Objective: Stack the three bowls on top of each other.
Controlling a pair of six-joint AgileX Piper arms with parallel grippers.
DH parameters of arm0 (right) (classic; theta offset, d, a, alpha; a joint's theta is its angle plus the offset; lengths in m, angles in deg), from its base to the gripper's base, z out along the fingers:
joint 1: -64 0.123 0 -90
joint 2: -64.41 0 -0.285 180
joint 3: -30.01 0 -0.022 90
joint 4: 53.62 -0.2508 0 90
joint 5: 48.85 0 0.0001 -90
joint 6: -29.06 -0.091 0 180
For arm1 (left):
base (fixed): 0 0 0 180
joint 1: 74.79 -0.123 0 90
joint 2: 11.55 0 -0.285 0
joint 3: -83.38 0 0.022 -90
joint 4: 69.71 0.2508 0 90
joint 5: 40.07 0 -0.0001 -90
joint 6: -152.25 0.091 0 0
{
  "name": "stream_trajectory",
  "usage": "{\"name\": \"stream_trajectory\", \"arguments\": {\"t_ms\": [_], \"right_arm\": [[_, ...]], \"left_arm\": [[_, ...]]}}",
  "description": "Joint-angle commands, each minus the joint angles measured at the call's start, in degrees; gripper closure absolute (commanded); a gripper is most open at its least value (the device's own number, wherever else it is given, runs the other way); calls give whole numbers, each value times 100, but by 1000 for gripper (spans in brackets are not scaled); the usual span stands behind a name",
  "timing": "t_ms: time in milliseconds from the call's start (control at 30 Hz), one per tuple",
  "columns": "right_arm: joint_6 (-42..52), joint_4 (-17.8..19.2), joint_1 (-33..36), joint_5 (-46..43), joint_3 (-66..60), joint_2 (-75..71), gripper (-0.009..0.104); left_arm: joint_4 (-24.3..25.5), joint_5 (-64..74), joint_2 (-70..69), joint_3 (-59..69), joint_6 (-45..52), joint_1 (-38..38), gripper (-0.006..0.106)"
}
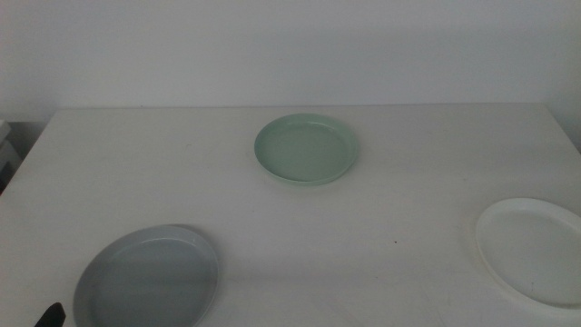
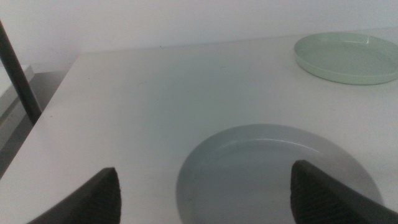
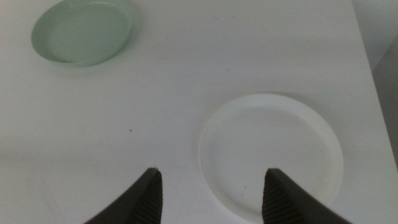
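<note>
You won't find a brand, label or any writing on the three bowls or on the table (image 1: 163,173). The table is a plain white matte top with a small dark speck near the white bowl (image 1: 534,250); behind it runs a bare white wall (image 1: 290,45), and in the left wrist view you can see a dark slanted bar (image 2: 18,78) past the table's edge.

The mint green bowl (image 1: 305,149) sits upright toward the far middle of the table, well apart from the other two. The grey bowl (image 1: 148,277) lies at the near left, cut by the bottom edge of the middle view. The white bowl lies at the near right, running off the right edge. No bowl touches another; all three rest flat on the table.

Your left gripper (image 2: 205,193) hangs over the near rim of the grey bowl, jaws spread wide and holding nothing; in the middle view only a dark tip shows at the bottom left. Your right gripper (image 3: 212,196) hangs over the near edge of the white bowl, its jaws parted and likewise empty
</note>
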Motion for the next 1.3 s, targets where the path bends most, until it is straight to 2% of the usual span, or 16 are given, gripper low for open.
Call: {"name": "stream_trajectory", "arguments": {"t_ms": [0,233,400,567,667,833,1033,1267], "right_arm": [[3,-74,18,-131,578,452,53],[-264,221,18,311,1524,1625,52],[-421,845,-184,792,2209,2625,42],[-421,803,-917,890,2413,3399,22],[-364,655,-1311,852,2413,3857,16],[1,339,-1803,556,2413,4670,16],[28,420,-1944,-17,2413,5760,19],[160,456,-1944,-668,2413,6751,32]], "left_arm": [[-20,-399,-76,-38,-57,-9,-3],[-20,-399,-76,-38,-57,-9,-3],[-20,-399,-76,-38,-57,-9,-3],[-20,-399,-76,-38,-57,-9,-3],[-20,-399,-76,-38,-57,-9,-3],[-20,-399,-76,-38,-57,-9,-3],[-20,-399,-76,-38,-57,-9,-3],[-20,-399,-76,-38,-57,-9,-3]]}}
